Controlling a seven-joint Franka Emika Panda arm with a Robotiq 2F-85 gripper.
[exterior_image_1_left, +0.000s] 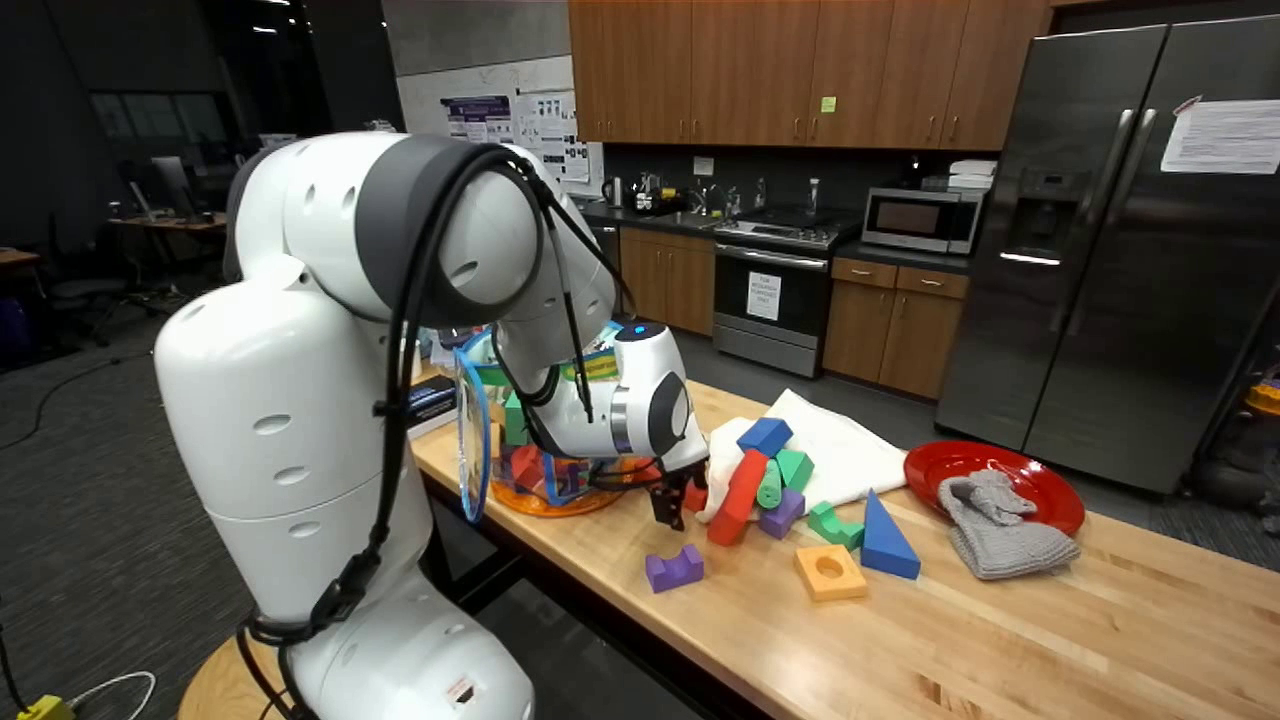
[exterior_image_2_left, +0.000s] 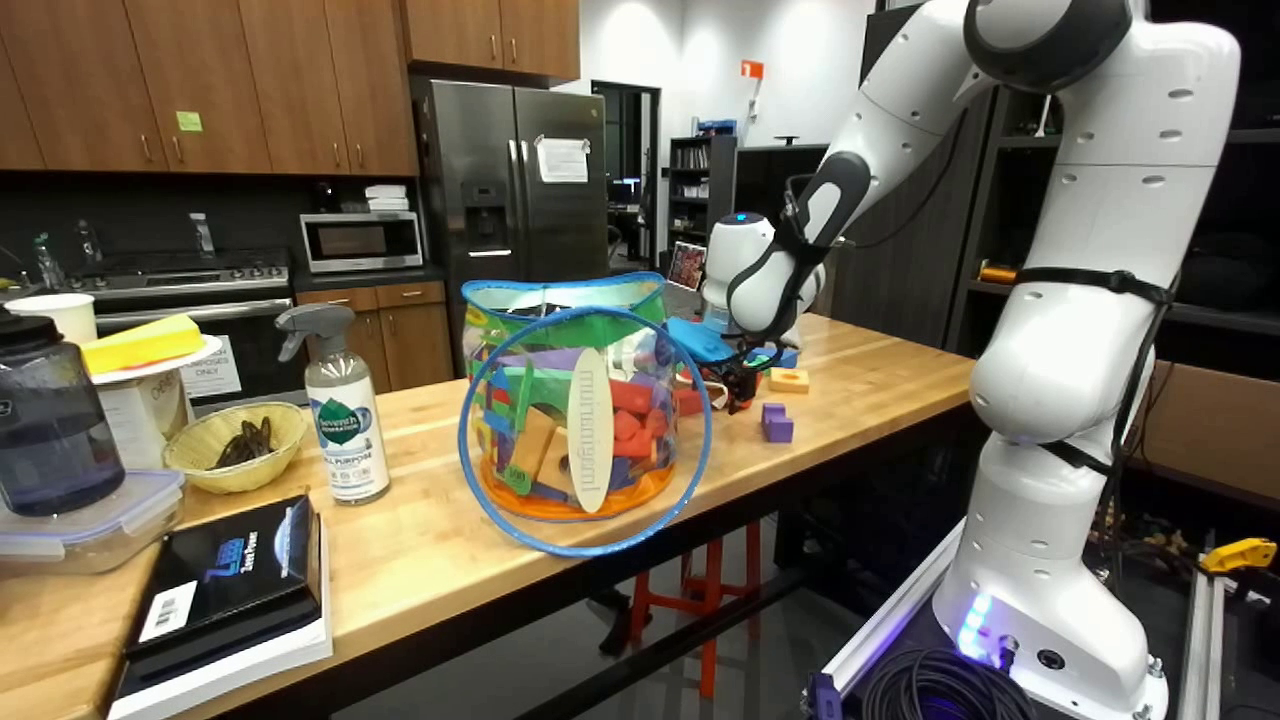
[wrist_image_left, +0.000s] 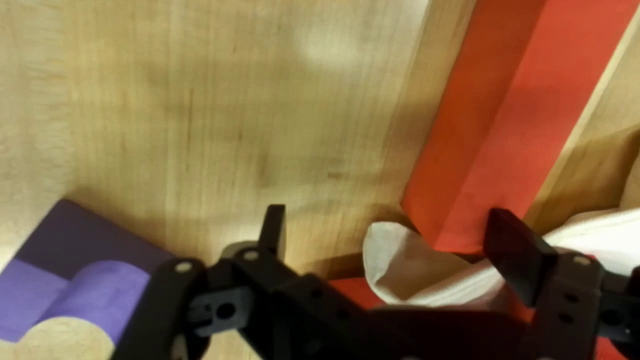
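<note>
My gripper (wrist_image_left: 387, 215) is open and holds nothing, low over the wooden table. It also shows in both exterior views (exterior_image_1_left: 680, 497) (exterior_image_2_left: 740, 385). A long red block (wrist_image_left: 510, 125) lies ahead; the right finger overlaps its near end, and I cannot tell whether they touch. A folded edge of white cloth (wrist_image_left: 415, 270) lies between the fingers. Another red piece (wrist_image_left: 352, 290) is partly hidden below the gripper. A purple block with a curved notch (wrist_image_left: 95, 290) lies left of the left finger; it also shows in both exterior views (exterior_image_1_left: 675, 569) (exterior_image_2_left: 776, 422).
Blue (exterior_image_1_left: 766, 437) and green (exterior_image_1_left: 795, 469) blocks are piled by the white cloth. A yellow-orange square block (exterior_image_1_left: 830, 572) and blue triangle (exterior_image_1_left: 886, 542) lie nearby. A red plate (exterior_image_1_left: 925, 462) carries a grey cloth (exterior_image_1_left: 1010, 540). A clear block bag (exterior_image_2_left: 585, 415) and spray bottle (exterior_image_2_left: 345, 425) stand behind.
</note>
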